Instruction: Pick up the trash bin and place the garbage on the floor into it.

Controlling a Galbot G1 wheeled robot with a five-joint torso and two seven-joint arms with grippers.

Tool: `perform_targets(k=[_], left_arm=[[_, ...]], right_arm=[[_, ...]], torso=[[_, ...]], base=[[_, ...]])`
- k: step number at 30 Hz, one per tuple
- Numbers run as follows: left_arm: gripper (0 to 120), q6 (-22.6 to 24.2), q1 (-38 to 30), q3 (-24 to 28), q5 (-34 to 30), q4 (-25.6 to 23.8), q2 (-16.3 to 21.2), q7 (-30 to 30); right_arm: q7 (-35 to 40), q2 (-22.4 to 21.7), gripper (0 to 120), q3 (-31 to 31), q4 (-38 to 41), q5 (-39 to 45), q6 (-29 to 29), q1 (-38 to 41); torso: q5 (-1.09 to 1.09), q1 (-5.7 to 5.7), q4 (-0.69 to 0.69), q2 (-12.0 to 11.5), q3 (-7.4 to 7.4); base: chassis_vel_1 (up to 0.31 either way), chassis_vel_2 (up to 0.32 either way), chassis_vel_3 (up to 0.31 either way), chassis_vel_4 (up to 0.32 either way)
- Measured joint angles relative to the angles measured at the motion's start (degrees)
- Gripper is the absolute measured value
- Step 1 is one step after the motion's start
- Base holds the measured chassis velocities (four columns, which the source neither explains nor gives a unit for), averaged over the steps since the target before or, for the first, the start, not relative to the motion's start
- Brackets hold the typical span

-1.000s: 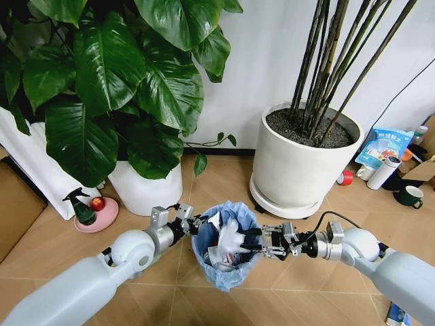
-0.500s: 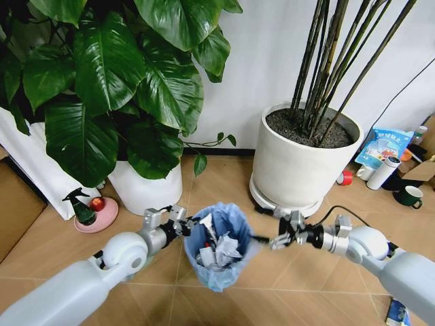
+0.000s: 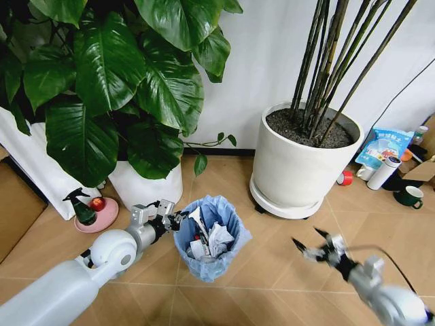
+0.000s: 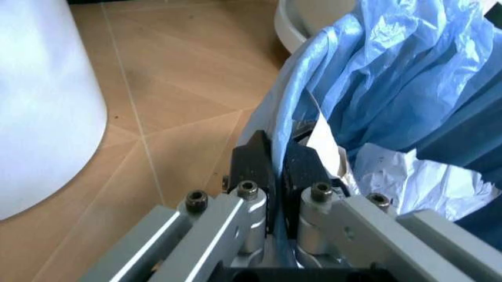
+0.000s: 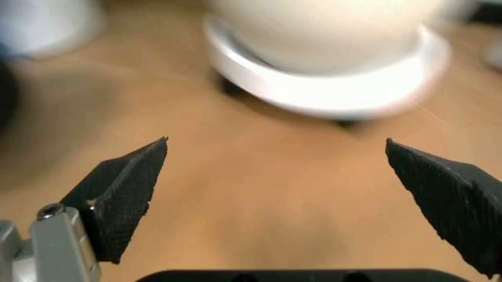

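The trash bin (image 3: 230,219), lined with a crinkled light-blue bag, hangs just above the tan floor (image 3: 272,272), tilted. My left gripper (image 3: 171,219) holds it at its left rim. In the left wrist view the gripper (image 4: 274,167) is shut on the blue bag's edge (image 4: 377,82). Crumpled white paper garbage (image 3: 219,239) lies inside the bin, with more scraps (image 4: 427,179) beside the fingers. My right gripper (image 3: 310,245) is to the right of the bin, apart from it. It stands open over bare floor (image 5: 267,194) with nothing between its fingers.
A large white pot (image 3: 299,170) on a wheeled saucer stands behind the right gripper, blurred white (image 5: 330,88) in the right wrist view. A second white pot (image 3: 146,189) sits behind the left gripper. A green spray bottle (image 3: 83,209) stands at left, cups and packets (image 3: 410,197) at far right.
My right gripper has pulled out of the bin and swung right and down, leaving white paper inside, and is now open. The bin and left gripper shifted slightly left.
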Motion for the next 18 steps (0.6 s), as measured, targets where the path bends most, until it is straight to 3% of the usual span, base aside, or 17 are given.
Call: perform_targets(k=[10, 18], left_arm=[[0, -0.3, -0.3, 1.0, 0.4, 0.2, -0.3, 1.1], [0, -0.5, -0.5, 0.8, 0.4, 0.3, -0.3, 1.4]], right_arm=[[7.1, 10.4, 100, 12.6, -2.7, -1.9, -2.3, -4.7], [9.5, 18.6, 100, 18.0, -6.1, -3.4, -4.4, -4.1]], torso=[[-0.02, 0.0, 0.03, 0.0, 0.0], [-0.02, 0.0, 0.02, 0.0, 0.0]], base=[[0.0, 0.0, 0.0, 0.0], [0.0, 0.0, 0.0, 0.0]])
